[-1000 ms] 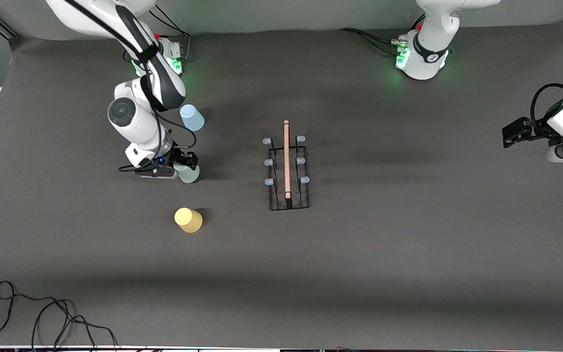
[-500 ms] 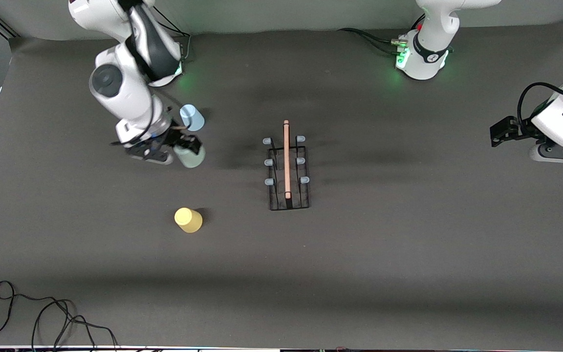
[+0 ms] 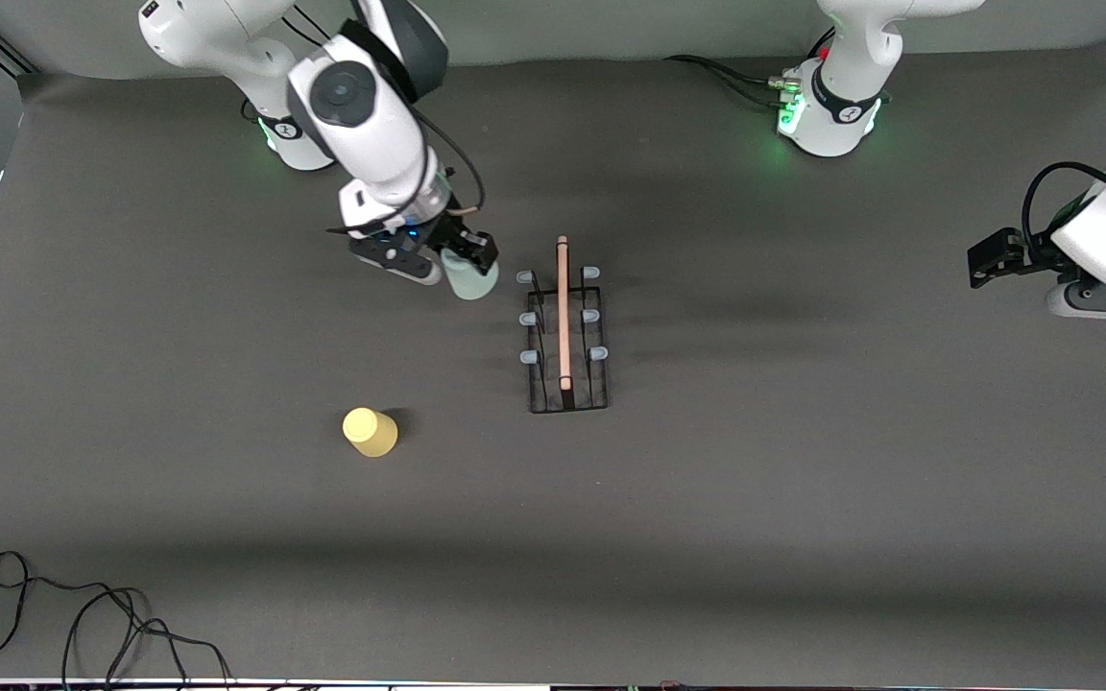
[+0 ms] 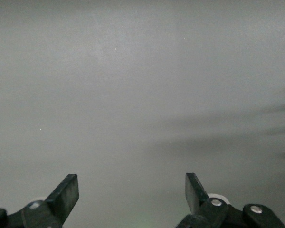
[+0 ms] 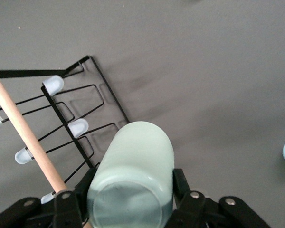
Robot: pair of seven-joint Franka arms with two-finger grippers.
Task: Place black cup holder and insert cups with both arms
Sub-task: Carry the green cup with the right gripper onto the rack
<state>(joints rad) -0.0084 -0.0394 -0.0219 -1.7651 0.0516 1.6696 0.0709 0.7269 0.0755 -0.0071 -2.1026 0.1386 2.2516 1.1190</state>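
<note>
Yellow cup (image 3: 370, 431): stood upside down on the bench (image 3: 803, 499), toward the right arm's end, nearer the front camera than the holder.
Right gripper (image 3: 465, 261): fingers pinched the pale grey-green cup (image 3: 469, 279), in the air just beside the holder's farthest pegs.
Black cup holder (image 3: 565, 331): mid-bench, wooden handle (image 3: 563, 312) on top, pegs bare.
Left gripper (image 3: 987, 259): waited over its end of the bench, fingers (image 4: 66, 194) spread, holding nothing.

Table (image 3: 803, 537): dark grey matte cover, soft shadow bands | Wall (image 3: 611, 29): pale grey, along table's base edge | Cables (image 3: 83, 624): black, loose coils at corner nearest camera | Light: diffuse, overhead, even
</note>
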